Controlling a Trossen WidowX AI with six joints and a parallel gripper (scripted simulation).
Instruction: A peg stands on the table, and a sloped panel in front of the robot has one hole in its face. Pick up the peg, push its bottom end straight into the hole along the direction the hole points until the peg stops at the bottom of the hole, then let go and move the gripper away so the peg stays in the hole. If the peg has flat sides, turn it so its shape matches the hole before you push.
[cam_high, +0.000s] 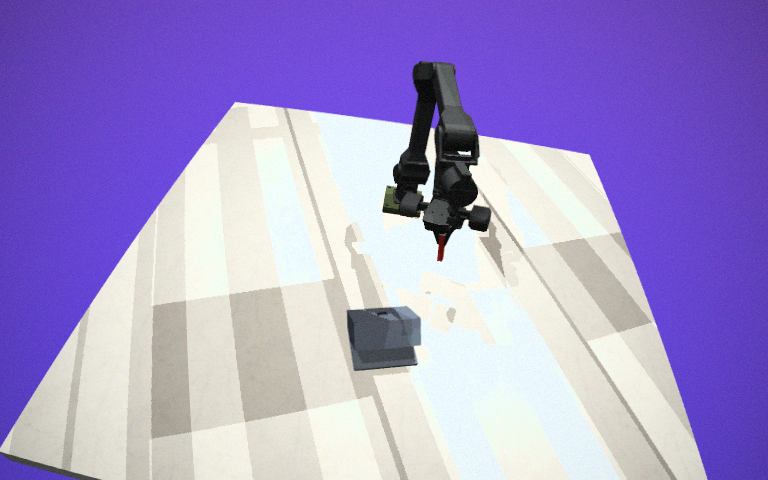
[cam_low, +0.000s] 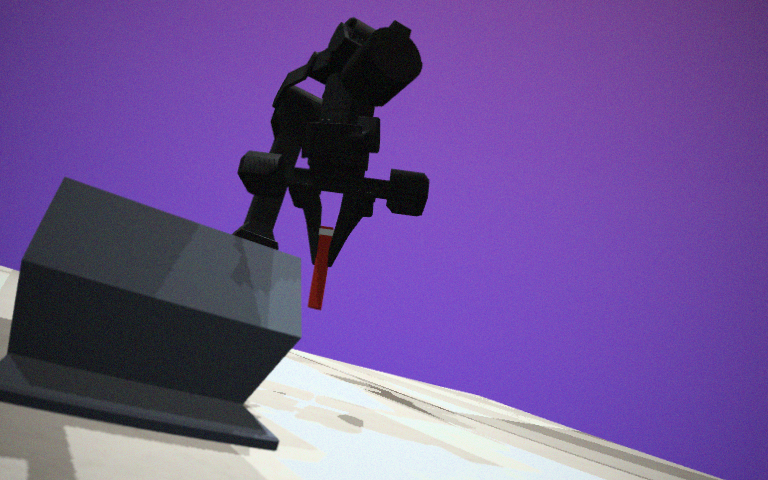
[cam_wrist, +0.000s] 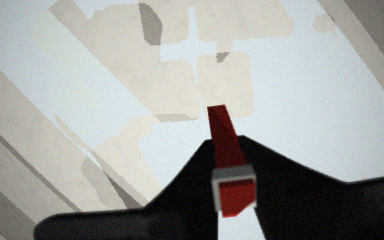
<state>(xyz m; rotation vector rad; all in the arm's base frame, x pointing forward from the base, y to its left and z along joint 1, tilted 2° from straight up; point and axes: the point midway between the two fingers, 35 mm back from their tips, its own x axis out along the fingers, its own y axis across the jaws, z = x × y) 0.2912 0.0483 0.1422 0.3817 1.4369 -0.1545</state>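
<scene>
A red peg (cam_high: 440, 251) (cam_low: 318, 288) (cam_wrist: 219, 120) with a grey band near its top is held in the air above the table, its bottom end pointing down and slightly tilted. It looks square-sided in the wrist view. My gripper (cam_high: 441, 240) (cam_low: 322, 262) (cam_wrist: 224, 145) is shut on the peg below the band. The blue-grey sloped panel block (cam_high: 376, 335) (cam_low: 158, 249) stands apart from the peg, nearer the top camera. Its hole (cam_high: 382, 313) shows as a small dark opening near the top in that view. The hole is hidden in the exterior view and out of the wrist view.
The table (cam_high: 254, 350) (cam_low: 396, 430) has a striped, patchy surface with shadows. The arm's olive base plate (cam_high: 390, 200) is behind the gripper in the top view. The panel block stands on a flat foot plate (cam_low: 135, 416).
</scene>
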